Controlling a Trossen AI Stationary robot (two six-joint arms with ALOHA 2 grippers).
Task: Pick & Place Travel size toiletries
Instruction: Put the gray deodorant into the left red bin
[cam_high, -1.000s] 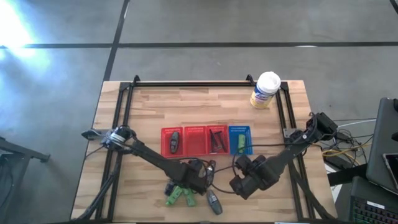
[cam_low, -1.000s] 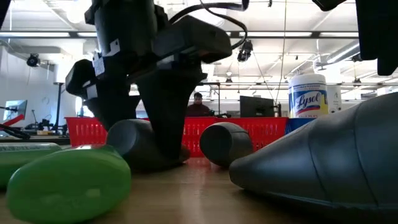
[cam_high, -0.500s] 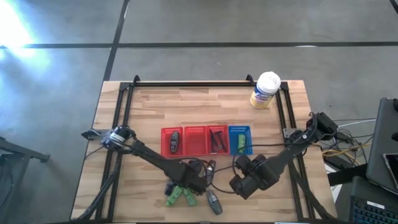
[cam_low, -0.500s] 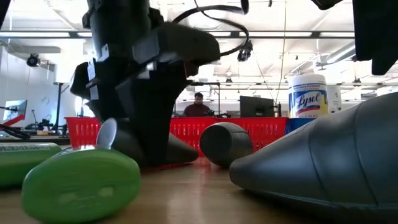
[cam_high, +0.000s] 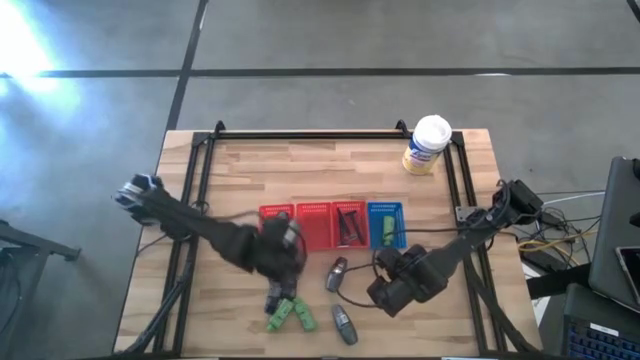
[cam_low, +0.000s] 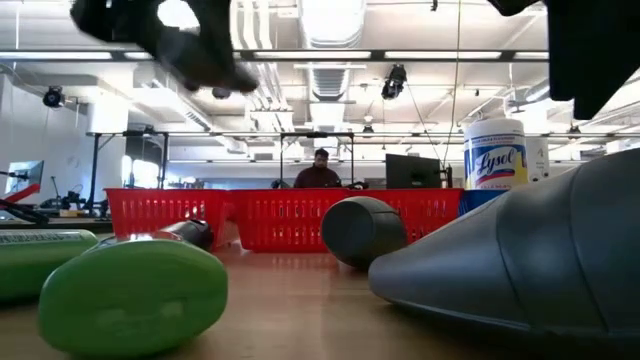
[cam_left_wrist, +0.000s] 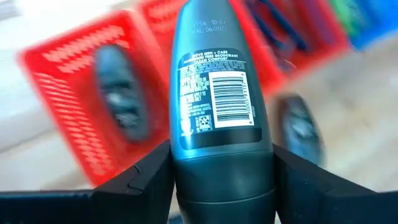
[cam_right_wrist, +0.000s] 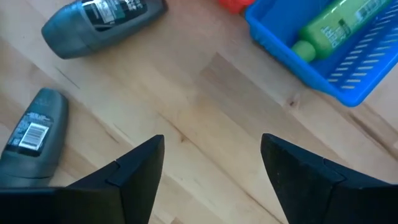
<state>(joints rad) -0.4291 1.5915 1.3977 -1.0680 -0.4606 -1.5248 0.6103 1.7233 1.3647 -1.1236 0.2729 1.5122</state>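
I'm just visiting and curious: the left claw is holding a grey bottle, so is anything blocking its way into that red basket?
Nothing visible blocks it. The left gripper holds the grey bottle by the leftmost red basket. Another grey bottle already lies inside, with room beside it.

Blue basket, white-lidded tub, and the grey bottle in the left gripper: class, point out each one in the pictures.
Blue basket (cam_high: 376, 240): high view, on its near left rim.
White-lidded tub (cam_high: 431, 130): high view, on its lid.
Grey bottle (cam_left_wrist: 219, 99): left wrist view, on its barcode label.
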